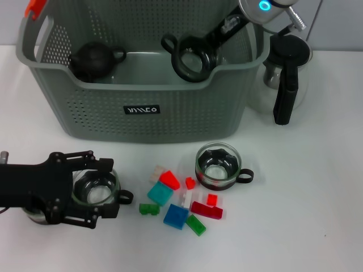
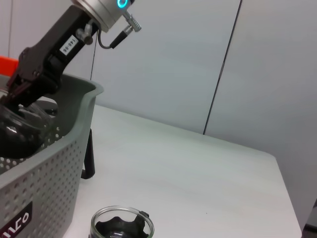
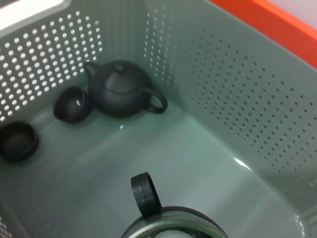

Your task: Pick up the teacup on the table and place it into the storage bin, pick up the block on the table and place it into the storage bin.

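Observation:
The grey-green storage bin (image 1: pixel 142 122) stands at the back of the table. My right gripper (image 1: pixel 197 52) reaches inside it, shut on a glass teacup (image 1: pixel 184 67) held above the floor; that cup's rim and black handle (image 3: pixel 146 194) show in the right wrist view. At the front left my left gripper (image 1: pixel 105 188) hovers open above a second glass teacup (image 1: pixel 93 191) on the table. A third teacup (image 1: pixel 218 168) (image 2: pixel 123 229) stands in front of the bin. Several coloured blocks (image 1: pixel 176 215) lie scattered between the two table cups.
Inside the bin are a black teapot (image 1: pixel 93 59) (image 3: pixel 119 89) and two small black cups (image 3: pixel 73 103) (image 3: pixel 17 140). A glass kettle with a black handle (image 1: pixel 285 85) stands right of the bin. The right arm (image 2: pixel 49 54) leans over the bin's wall (image 2: pixel 49 163).

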You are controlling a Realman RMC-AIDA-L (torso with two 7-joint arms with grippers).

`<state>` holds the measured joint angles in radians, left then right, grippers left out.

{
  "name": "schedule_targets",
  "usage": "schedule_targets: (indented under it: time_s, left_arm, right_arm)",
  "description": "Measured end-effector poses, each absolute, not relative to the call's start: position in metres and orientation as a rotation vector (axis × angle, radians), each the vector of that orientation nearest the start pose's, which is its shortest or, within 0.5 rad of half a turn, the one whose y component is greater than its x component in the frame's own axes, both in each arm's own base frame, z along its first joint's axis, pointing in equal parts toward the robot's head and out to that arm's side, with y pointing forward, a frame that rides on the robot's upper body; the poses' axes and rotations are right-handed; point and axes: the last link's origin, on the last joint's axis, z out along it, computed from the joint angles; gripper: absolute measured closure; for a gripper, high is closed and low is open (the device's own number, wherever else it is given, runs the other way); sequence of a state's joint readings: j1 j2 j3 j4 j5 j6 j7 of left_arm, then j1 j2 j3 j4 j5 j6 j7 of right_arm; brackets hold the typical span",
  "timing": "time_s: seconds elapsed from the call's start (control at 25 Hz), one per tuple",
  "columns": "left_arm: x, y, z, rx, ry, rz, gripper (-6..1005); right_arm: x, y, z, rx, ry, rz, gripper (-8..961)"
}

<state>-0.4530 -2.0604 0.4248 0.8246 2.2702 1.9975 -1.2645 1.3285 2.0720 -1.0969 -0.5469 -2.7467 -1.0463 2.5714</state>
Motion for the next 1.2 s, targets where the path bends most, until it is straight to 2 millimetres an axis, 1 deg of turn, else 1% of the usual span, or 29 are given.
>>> schedule_targets:
  time_s: [0.32,0.6,0.92,1.2]
  left_arm:
    - [-0.287,0.265,0.046,-2.913,-0.47,-0.712,64]
    - [-0.287,0.264,0.046,-2.913,-0.473,-0.714,64]
    - [-0.287,0.264,0.045,-2.912,-0.475,-0.714,64]
    - [-0.287,0.264,0.045,-2.912,-0.475,-0.714,64]
  right_arm:
    - [0.066,0.482,-0.04,-2.463,0.752,-0.31,910]
    - [0.07,0.483,-0.036,-2.454,0.768,-0.315,910]
    - [0.069,0.481,-0.038,-2.466,0.75,-0.338,909]
    - [0.057,0.482,-0.037,-2.47,0.71,-0.338,909]
